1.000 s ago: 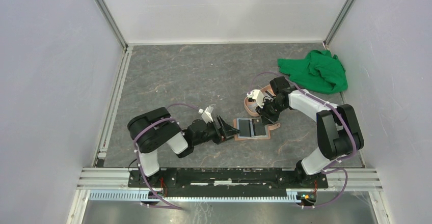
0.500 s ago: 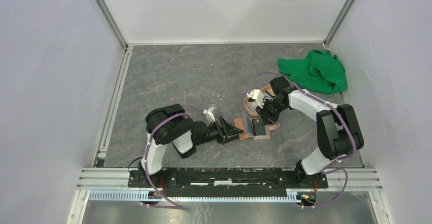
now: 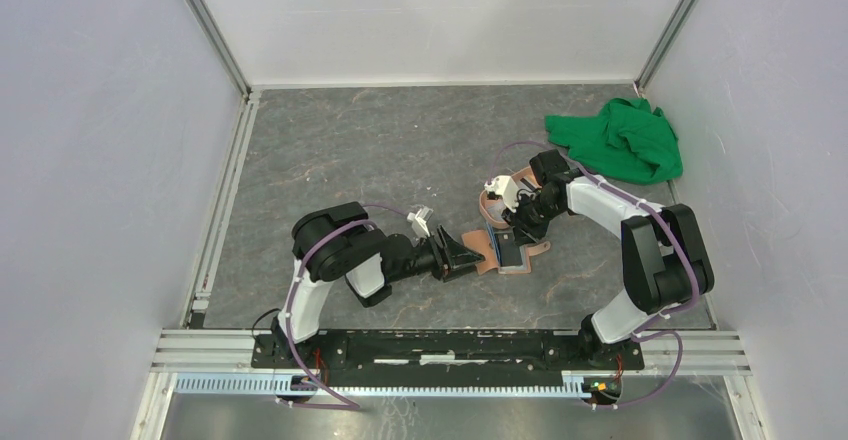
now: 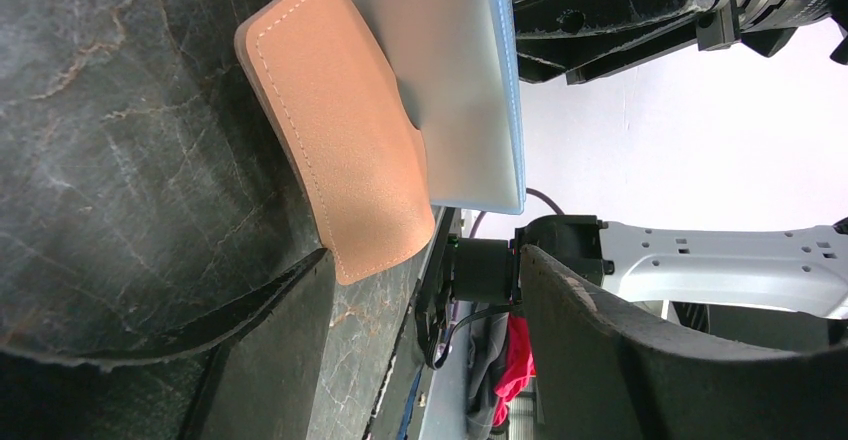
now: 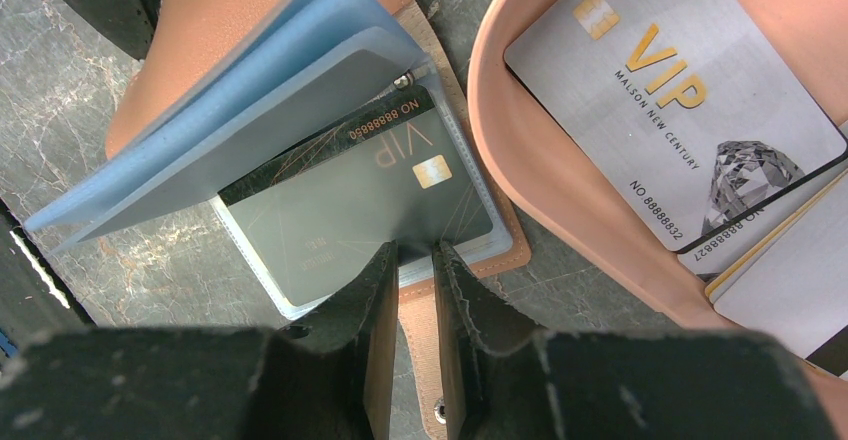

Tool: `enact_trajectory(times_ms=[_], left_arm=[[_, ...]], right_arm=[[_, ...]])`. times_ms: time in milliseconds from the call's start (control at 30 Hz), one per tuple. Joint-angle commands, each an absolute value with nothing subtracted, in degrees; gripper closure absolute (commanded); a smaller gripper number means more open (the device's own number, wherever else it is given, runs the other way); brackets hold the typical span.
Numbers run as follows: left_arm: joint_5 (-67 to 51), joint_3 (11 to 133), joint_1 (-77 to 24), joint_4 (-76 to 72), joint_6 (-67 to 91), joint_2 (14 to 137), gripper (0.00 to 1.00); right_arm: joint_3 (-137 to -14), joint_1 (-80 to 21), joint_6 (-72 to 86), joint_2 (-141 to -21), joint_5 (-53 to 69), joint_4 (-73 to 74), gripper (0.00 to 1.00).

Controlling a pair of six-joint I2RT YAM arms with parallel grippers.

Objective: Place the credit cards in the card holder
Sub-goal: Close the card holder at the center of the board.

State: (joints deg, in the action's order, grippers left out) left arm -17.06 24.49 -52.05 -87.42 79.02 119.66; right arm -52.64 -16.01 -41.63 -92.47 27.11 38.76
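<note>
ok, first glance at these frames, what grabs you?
The tan card holder lies mid-table, half open, between the left end effector and right end effector, its pale blue sleeves fanned up over a black VIP card. Right beside it, a pink tray holds a silver VIP card atop others. A green cloth lies crumpled at the table's far right corner.
</note>
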Motion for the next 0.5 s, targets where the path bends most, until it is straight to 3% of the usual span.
enact_trajectory(times_ms=[0, 467], left_arm=[[-17.12, 24.35, -52.21, -99.57, 77.74, 117.84, 0.26], [-19.07, 29.59, -52.12, -99.56, 74.38, 114.81, 0.28]], right_arm=[[-48.69, -15.77, -43.42, -97.65, 18.40, 38.84, 0.75], [-48.78, -15.84, -43.33, -97.47, 18.46, 38.88, 0.75]])
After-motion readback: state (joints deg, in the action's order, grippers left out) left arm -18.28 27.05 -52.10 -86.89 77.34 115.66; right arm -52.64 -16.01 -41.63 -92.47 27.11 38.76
